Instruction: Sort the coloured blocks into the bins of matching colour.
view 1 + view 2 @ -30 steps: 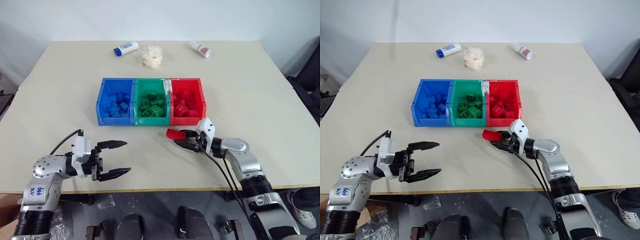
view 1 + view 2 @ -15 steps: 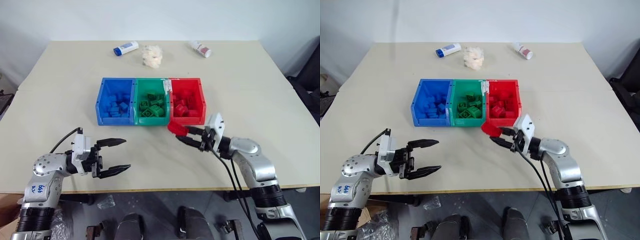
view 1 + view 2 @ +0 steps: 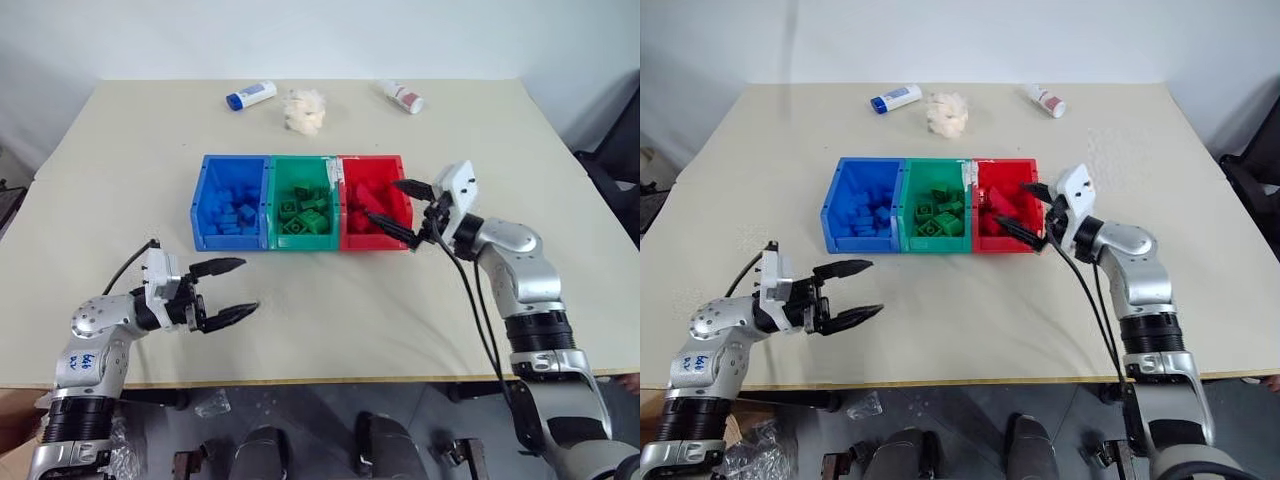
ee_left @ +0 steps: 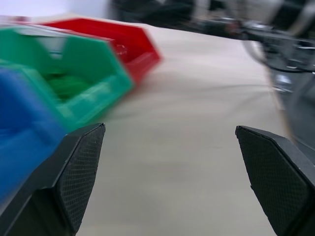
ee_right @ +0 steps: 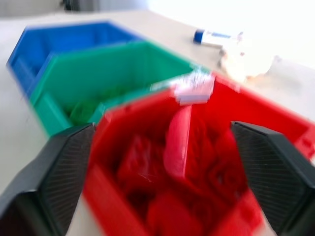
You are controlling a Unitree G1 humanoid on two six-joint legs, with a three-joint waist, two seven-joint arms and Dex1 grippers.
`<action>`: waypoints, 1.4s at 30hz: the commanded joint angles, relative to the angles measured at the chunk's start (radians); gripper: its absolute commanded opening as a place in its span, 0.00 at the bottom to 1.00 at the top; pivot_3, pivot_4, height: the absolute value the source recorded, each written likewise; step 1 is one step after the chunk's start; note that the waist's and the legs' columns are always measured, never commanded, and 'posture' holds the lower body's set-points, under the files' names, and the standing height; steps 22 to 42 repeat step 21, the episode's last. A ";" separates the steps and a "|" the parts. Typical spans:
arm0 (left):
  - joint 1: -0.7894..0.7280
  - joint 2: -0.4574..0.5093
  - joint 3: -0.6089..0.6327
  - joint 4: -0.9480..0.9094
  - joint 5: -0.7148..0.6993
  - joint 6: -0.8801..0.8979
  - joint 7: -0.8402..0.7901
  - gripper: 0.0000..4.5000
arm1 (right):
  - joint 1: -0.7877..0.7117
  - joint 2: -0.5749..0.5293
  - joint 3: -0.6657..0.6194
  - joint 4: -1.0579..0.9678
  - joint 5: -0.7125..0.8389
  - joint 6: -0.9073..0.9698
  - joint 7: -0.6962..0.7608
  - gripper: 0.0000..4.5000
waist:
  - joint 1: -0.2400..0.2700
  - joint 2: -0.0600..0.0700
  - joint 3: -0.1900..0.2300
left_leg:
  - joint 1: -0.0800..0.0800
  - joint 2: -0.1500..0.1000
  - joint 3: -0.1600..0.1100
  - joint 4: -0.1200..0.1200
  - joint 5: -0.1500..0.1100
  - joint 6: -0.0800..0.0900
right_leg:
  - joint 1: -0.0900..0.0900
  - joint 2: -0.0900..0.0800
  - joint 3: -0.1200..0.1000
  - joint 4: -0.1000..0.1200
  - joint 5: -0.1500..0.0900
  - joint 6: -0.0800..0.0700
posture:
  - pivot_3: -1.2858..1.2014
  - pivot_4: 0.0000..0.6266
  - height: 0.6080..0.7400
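Observation:
The three joined bins stand mid-table: blue bin [image 3: 203, 222], green bin [image 3: 277, 237], red bin [image 3: 346, 236]. Each holds several blocks of its own colour: blue blocks [image 3: 232, 210], green blocks [image 3: 304, 212], red blocks [image 3: 366, 208]. My right gripper [image 3: 385, 200] hangs open over the red bin's near right corner. In the right wrist view a red block [image 5: 178, 138] shows between the spread fingers, touching neither, over the red heap. My left gripper [image 3: 248, 285] is open and empty above bare table, in front of the blue bin.
At the table's far edge lie a white tube with a blue cap [image 3: 251, 96], a cream fluffy wad [image 3: 304, 110] and a white tube with a red label [image 3: 403, 97]. The table's front edge [image 3: 320, 378] runs close behind my left gripper.
My right gripper rose and carried the red block from in front of the bins to over the red bin, then opened and let it go. My left gripper edged forward.

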 commanded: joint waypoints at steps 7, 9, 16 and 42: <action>0.055 0.071 0.074 0.011 0.034 -0.074 0.002 1.00 | 0.189 -0.292 -0.032 -0.144 0.087 0.022 0.350 0.99 | 0.001 0.000 0.000 | 0.000 0.000 0.000 0.000 0.000 0.000 | 0.000 0.000 0.000 -0.001 0.000 0.000 | 0.52 0.24 1.00; 0.070 0.096 0.089 0.037 0.039 -0.090 -0.018 1.00 | 0.200 -0.326 -0.038 -0.107 0.078 -0.001 0.382 0.99 | -0.003 0.000 0.000 | 0.001 0.000 0.001 0.000 0.000 0.000 | 0.000 0.000 0.000 -0.001 0.000 0.000 | 0.52 0.24 1.00; 0.066 0.142 0.132 0.146 0.037 -0.146 -0.057 1.00 | 0.172 -0.346 -0.028 -0.038 0.062 -0.035 0.412 0.99 | 0.000 0.000 0.000 | 0.002 0.001 0.003 0.000 0.000 0.000 | 0.000 0.000 0.002 0.000 0.000 0.000 | 0.52 0.24 1.00; 0.061 0.136 0.126 0.138 0.032 -0.147 -0.052 1.00 | 0.155 -0.329 -0.021 -0.022 0.057 -0.035 0.399 0.99 | 0.002 0.000 0.000 | 0.002 0.001 0.003 0.000 0.000 0.000 | 0.000 0.000 0.002 0.000 0.000 0.000 | 0.52 0.24 1.00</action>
